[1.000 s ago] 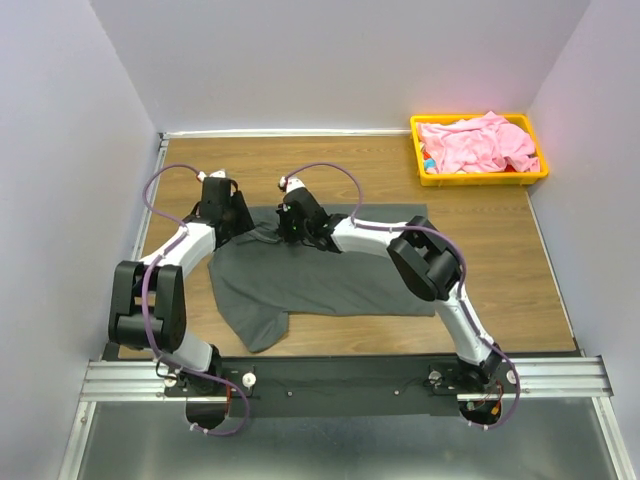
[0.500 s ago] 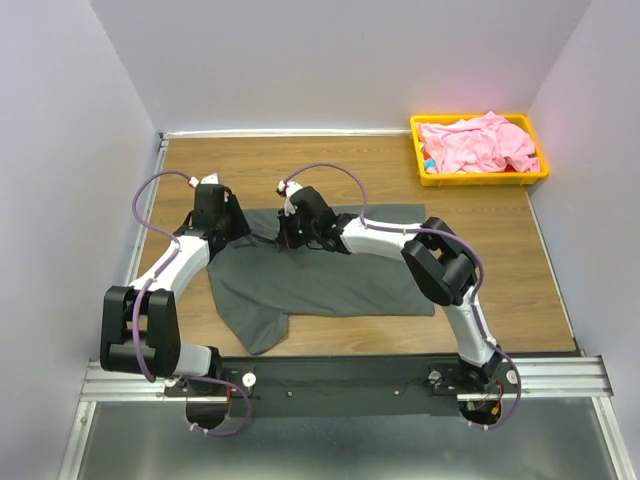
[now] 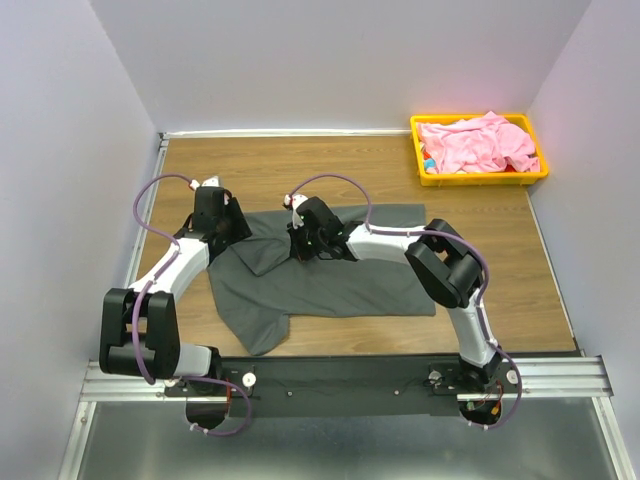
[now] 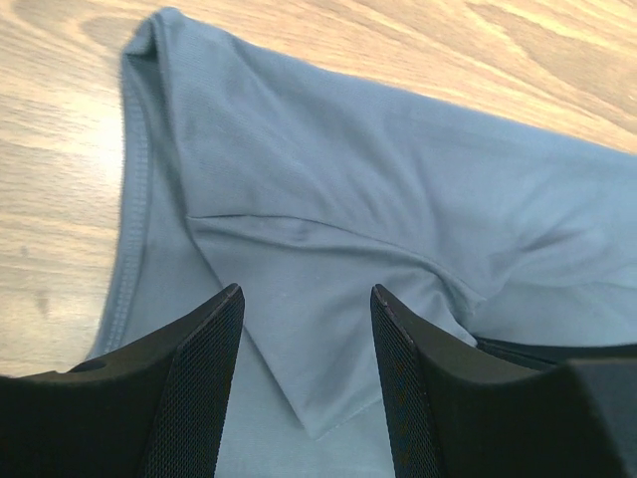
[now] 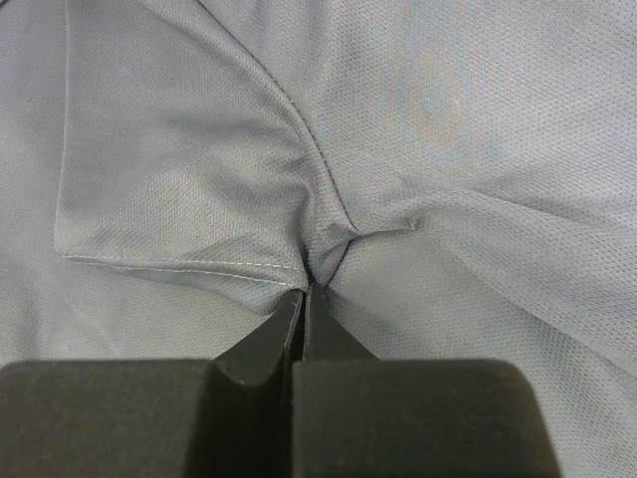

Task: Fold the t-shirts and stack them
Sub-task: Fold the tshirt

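Grey t-shirt [image 3: 330,285] spread on table [image 3: 500,260], far edge partly hidden under wrists. Right gripper [image 5: 302,297] clenched, seemingly pinching its fabric. Left gripper [image 4: 307,299] released above a fold. Pink t-shirt [image 3: 475,142] heaped in yellow tray [image 3: 480,180].

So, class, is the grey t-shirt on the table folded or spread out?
Mostly spread. The grey t-shirt lies flat on the table, one flap turned over near the left gripper; the right gripper pinches a crease.

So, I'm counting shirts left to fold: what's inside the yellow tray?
A crumpled light pink t-shirt fills the yellow tray; something blue peeks out at its left side. Anything beneath the cloth is hidden.
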Robot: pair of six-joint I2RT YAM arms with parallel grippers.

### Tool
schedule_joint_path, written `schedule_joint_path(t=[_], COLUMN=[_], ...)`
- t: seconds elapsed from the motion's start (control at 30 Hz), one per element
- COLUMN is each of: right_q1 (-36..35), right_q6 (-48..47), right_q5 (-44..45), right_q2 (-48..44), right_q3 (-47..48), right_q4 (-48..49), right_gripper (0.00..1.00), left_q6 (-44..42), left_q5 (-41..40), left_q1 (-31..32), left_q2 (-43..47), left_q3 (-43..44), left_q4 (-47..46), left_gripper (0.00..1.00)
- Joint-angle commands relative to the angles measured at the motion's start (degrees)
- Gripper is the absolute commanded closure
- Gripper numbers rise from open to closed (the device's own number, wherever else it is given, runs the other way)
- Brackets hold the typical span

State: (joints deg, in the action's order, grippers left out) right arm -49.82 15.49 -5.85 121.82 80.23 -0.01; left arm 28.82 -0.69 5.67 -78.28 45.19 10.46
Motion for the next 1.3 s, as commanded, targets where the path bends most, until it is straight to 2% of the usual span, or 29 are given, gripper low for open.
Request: schedule_joint_path(t=[0.0,0.07,0.23,0.3,0.5,0.57,0.7,0.73,1.0,1.27], right_q1=[-0.4,-0.4,-0.4,-0.4,-0.4,-0.4,-0.3,-0.4,-0.3,2.6], right_q6=[-1.3,-1.5,-2.9,-3.8,-5.6,-5.5,-3.1,-1.4,4.5,7.4], right_q5=[1.5,1.5,3.3,3.8,5.6,5.6,2.6,1.7,-4.9,-4.7], right_q2=[0.0,-0.3,-2.9,-3.7,-7.4,-8.2,-8.4,-7.8,1.3,6.2], right_q3=[1.2,1.7,1.3,1.3,0.0,-0.5,0.8,1.8,10.6,9.9], right_q4=[-1.9,-2.4,-3.6,-4.1,-6.1,-6.5,-6.5,-6.5,-5.3,-3.2], right_gripper=[0.91,0.87,0.87,0.86,0.69,0.68,0.68,0.68,0.68,0.69], left_q6=[0.5,1.0,2.0,2.2,2.1,1.9,1.2,1.2,1.9,4.8], left_q5=[3.6,3.8,5.1,6.1,8.9,9.4,12.3,12.4,12.0,11.5], left_q1=[-0.3,-0.3,-0.3,-0.3,0.1,0.6,1.6,2.1,4.1,4.0], left_q2=[-0.1,0.8,2.0,2.1,2.7,2.6,1.7,1.1,-2.1,-0.9], left_q3=[-1.3,-2.5,-5.8,-6.6,-7.6,-7.2,-6.2,-6.1,-8.1,-12.6], left_q4=[0.8,0.7,0.6,0.7,0.9,1.1,1.4,1.4,1.6,1.3], left_gripper=[0.37,0.35,0.35,0.38,0.52,0.55,0.72,0.73,0.75,0.79])
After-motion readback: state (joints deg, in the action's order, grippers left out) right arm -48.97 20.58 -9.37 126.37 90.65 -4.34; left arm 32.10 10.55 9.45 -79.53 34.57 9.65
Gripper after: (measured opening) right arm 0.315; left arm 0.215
